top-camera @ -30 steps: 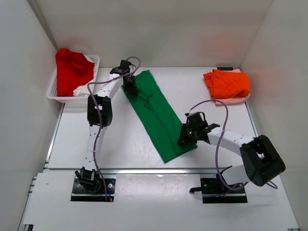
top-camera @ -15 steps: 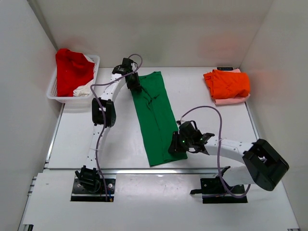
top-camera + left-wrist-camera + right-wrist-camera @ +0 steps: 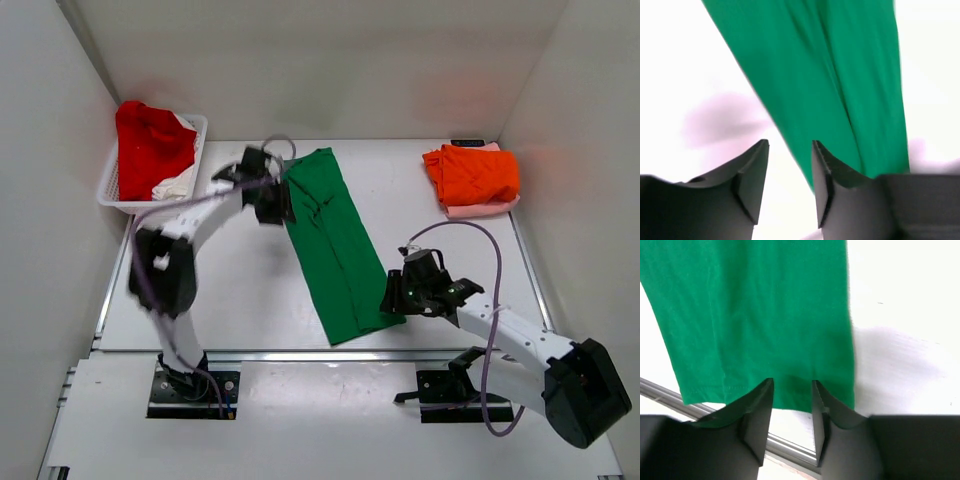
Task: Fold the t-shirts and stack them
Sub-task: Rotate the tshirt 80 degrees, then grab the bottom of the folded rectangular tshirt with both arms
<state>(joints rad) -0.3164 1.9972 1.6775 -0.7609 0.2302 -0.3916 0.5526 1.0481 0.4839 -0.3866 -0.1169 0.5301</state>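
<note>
Right, I've got the green t-shirt (image 3: 330, 245) flat on the table (image 3: 240, 290), folded into one long narrow strip. It runs on a slant, far end left of centre, near end right of the middle, and its hem sits just short of the metal strip (image 3: 300, 355) along the table's near edge.

Left gripper (image 3: 272, 198) is at the far end of the strip, on its left side. From the left wrist camera its fingers (image 3: 752, 175) stand apart, with bare table in the gap and the shirt's edge running just past the tips. Nothing is pinched there. The left arm looks blurred from above, so I can't place it more finely than that.

Right gripper (image 3: 397, 296) is at the near end, on the strip's right side. On its wrist view the fingers (image 3: 757, 415) are parted by a narrow gap. The stitched hem lies right at the tips, and I see no cloth caught between them.

Far right, the orange t-shirt (image 3: 472, 174) sits folded on top of the pale pink t-shirt (image 3: 480, 209), well apart from the green one. Far left, the basket (image 3: 112, 190) holds the red t-shirt (image 3: 150, 145), heaped above the rim, and the white t-shirt (image 3: 172, 185) pokes out beneath it on the right.
</note>
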